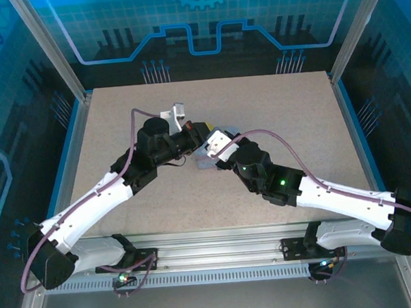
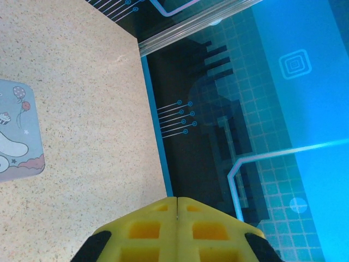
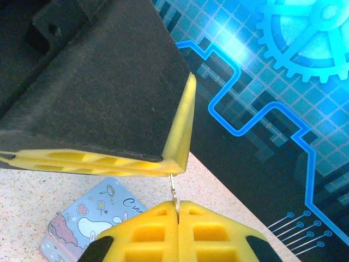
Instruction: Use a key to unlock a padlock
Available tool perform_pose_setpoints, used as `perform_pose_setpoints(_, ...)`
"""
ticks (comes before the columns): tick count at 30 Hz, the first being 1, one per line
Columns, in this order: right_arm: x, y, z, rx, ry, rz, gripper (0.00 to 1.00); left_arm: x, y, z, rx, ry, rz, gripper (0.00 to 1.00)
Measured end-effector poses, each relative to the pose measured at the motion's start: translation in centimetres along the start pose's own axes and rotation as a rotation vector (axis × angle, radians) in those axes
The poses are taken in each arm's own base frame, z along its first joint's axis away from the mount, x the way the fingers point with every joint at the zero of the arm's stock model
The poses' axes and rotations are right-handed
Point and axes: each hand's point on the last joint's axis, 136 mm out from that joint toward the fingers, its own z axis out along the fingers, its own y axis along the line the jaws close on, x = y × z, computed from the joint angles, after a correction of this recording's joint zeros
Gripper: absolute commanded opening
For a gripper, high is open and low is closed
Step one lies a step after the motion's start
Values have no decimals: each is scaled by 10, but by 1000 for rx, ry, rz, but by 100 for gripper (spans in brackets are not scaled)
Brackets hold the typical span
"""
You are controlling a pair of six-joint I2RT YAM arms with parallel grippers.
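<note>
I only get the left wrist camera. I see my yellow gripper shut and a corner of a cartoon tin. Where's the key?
Observer: The right gripper pinches what looks like the key, a thin metal strip sticking up from its fingertips.
Operator: Is my gripper near it?
Observer: Yes. In the right wrist view the key's top end reaches the tip of your left gripper.
Operator: And the padlock?
Observer: I can't make it out. From above, both arms meet over the tin and cover that spot.
</note>
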Motion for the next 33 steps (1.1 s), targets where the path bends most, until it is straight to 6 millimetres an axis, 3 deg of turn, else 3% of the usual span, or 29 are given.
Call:
perform_pose_setpoints(3,0,0,0,2,1,0,1,0,0,0,0,0,0,0)
perform_pose_setpoints(4,0,0,0,2,1,0,8,0,0,0,0,0,0,0)
perform_pose_setpoints(9,1,0,0,1,4,7,26,0,0,0,-1,-2,5,0)
perform_pose_setpoints(14,4,-4,-4,-6,14,54,29,-2,2,0,-7,-9,29,0)
perform_pose_setpoints(19,10,-21,-13,-12,22,152,33,-7,5,-1,-17,-20,68,0)
perform_pose_setpoints(23,18,-35,-19,-46,43,269,38,-12,9,-2,-27,-30,116,0)
perform_pose_setpoints(25,24,-42,-18,-77,64,346,46,-14,10,-2,-33,-32,143,0)
perform_pose_setpoints(30,45,-52,-7,-202,123,627,46,-16,14,-3,-45,-31,219,0)
perform_pose_setpoints(33,50,-48,-2,-300,133,786,46,-14,13,-3,-34,-15,247,0)
